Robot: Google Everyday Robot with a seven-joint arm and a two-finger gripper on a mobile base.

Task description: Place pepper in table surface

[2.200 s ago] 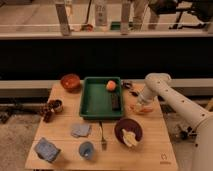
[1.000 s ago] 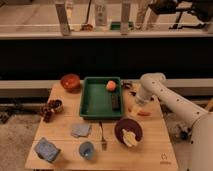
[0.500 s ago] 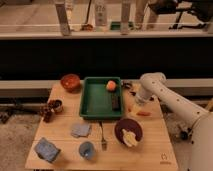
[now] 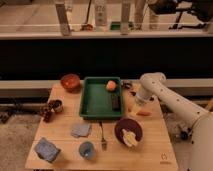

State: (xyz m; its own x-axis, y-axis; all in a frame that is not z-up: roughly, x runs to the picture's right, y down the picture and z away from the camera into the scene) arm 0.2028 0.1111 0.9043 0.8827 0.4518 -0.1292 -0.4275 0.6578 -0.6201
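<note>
The pepper point(image 4: 143, 113) is a small slim orange-red piece lying on the light wooden table surface point(image 4: 150, 147), near its right edge and right of the green tray. My gripper point(image 4: 134, 104) hangs from the white arm point(image 4: 165, 95) that reaches in from the right. It is just left of and slightly above the pepper, between the pepper and the tray. The pepper looks apart from the gripper.
A green tray point(image 4: 92, 102) holds a round orange fruit point(image 4: 110, 85) and a dark bar point(image 4: 115, 101). A dark bowl point(image 4: 122, 126) with a yellow item sits in front of the pepper. An orange bowl point(image 4: 70, 81), a blue cup point(image 4: 87, 149), a fork point(image 4: 103, 139) and cloths lie to the left.
The pepper now lies on the table a little lower than before. My gripper has opened and is in nearly the same place. It has barely moved in the last half second.
</note>
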